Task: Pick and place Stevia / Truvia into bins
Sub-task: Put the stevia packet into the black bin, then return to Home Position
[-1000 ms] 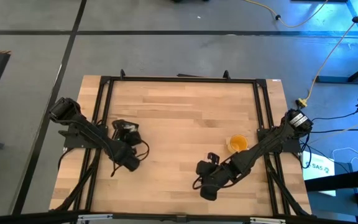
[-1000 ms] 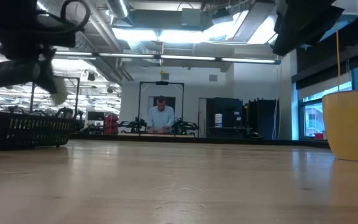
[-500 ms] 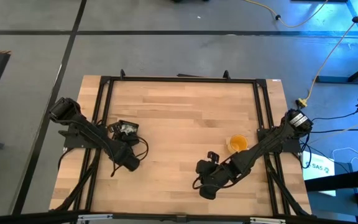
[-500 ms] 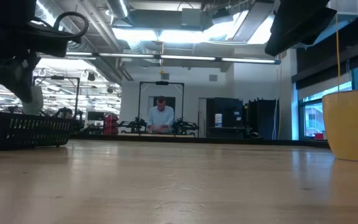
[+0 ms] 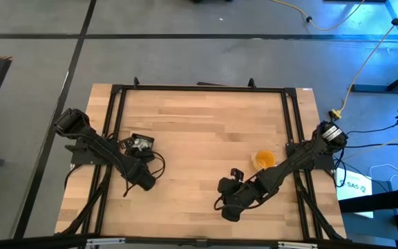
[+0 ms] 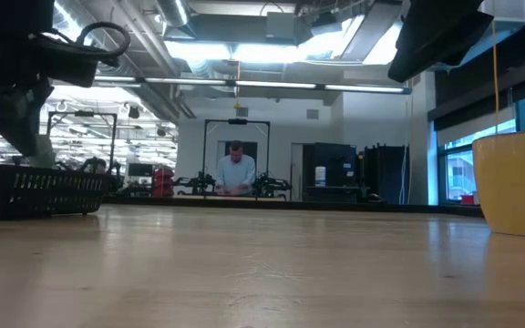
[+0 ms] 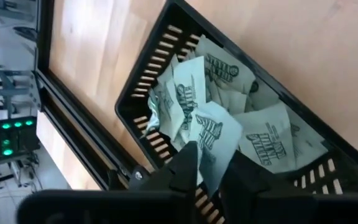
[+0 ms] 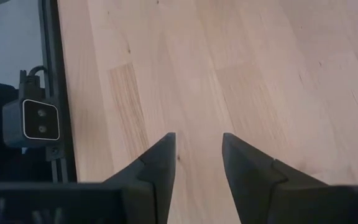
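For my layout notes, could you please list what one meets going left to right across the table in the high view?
Left end effector at the black bin holding sachets → right end effector, open above bare wood → yellow cup.

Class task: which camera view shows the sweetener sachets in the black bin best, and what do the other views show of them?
The left wrist view: the sachets fill the black bin, print visible. The high view shows pale specks in it; the low view only its slatted wall; the right wrist view none.

Four cameras around one pale wooden table (image 5: 206, 131)

One looks straight down from high; one looks level across the table; each wrist camera looks closely downward. High and low views share the yellow round bowl (image 5: 264, 159).
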`<control>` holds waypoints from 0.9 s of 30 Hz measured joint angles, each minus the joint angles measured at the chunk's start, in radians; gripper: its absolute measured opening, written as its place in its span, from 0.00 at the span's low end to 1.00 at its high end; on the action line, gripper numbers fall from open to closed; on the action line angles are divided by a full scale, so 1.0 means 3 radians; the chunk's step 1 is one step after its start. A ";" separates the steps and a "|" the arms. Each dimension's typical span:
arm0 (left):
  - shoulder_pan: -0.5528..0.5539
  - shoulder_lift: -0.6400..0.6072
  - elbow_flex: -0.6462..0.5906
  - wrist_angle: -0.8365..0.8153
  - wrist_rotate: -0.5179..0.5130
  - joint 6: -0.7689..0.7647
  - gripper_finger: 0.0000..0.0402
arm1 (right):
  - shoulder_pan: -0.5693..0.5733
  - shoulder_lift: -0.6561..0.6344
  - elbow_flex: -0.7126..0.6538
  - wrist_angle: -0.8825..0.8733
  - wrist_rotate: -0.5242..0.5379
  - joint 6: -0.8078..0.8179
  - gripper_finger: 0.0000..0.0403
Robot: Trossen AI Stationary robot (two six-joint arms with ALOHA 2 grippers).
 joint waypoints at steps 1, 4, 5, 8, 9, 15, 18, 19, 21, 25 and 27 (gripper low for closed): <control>0.0000 0.0000 0.0000 0.0003 0.0015 0.0001 0.14 | 0.0000 0.0000 0.0000 0.0000 0.0000 0.0000 0.33; -0.0005 0.0000 0.0000 0.0003 0.0050 0.0078 0.19 | 0.0000 0.0000 0.0000 0.0000 0.0000 0.0001 0.33; -0.0013 0.0000 0.0000 0.0000 0.0099 0.0133 0.20 | 0.0000 0.0000 0.0000 0.0001 -0.0001 0.0001 0.33; -0.0032 -0.0040 0.0001 -0.0014 0.0260 0.0264 0.22 | 0.0000 0.0001 0.0030 -0.0020 -0.0003 0.0061 0.33; -0.0033 -0.0062 0.0004 -0.0021 0.0288 0.0284 0.23 | 0.0000 0.0001 0.0062 -0.0017 -0.0003 0.0060 0.33; -0.0122 -0.0387 0.0080 -0.0017 0.0098 0.0344 0.25 | 0.0000 -0.0021 0.0238 -0.0020 -0.0004 -0.0388 0.33; -0.0175 -0.0649 0.0086 0.0014 -0.0174 0.0332 0.24 | -0.0031 -0.0106 0.0240 -0.0082 -0.0031 -0.0543 0.33; -0.0193 -0.0738 0.0086 0.0025 -0.0253 0.0310 0.24 | -0.0056 -0.0136 0.0240 -0.0156 -0.0032 -0.0560 0.33; -0.0223 -0.0918 0.0086 0.0085 -0.0428 0.0302 0.24 | -0.0110 -0.0204 0.0239 -0.0279 -0.0029 -0.0591 0.33; -0.0271 -0.1210 0.0086 0.0296 -0.0843 0.0382 0.23 | -0.0198 -0.0302 0.0240 -0.0325 -0.0021 -0.0819 0.33; -0.0292 -0.1312 0.0086 0.0394 -0.1089 0.0379 0.24 | -0.0235 -0.0340 0.0240 -0.0350 -0.0030 -0.0926 0.33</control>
